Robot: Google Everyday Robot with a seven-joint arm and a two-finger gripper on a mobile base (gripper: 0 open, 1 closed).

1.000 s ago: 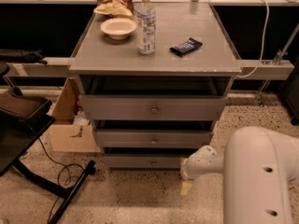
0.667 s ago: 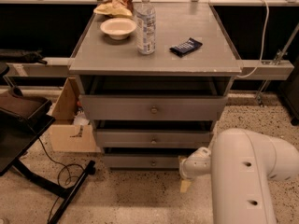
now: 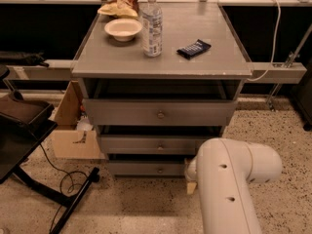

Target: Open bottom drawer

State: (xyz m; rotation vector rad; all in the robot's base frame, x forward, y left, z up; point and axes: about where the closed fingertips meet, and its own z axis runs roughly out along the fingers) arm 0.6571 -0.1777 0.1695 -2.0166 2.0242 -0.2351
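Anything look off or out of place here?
Nothing stands out. Bottle upright, bowl level, nothing spilled. Bottom drawer sits square; the hand is low by its right end, mostly hidden behind the arm.

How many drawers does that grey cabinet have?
3: the top drawer under the tabletop, the middle drawer below it, the bottom drawer nearest the floor. The gripper sits by its right end, partly behind the arm.

Grey bottom drawer (image 3: 136, 168), end effector (image 3: 191, 185) just beside its right end

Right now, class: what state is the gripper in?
Gripper: beside the bottom drawer's right end, mostly hidden by the arm; fully open.
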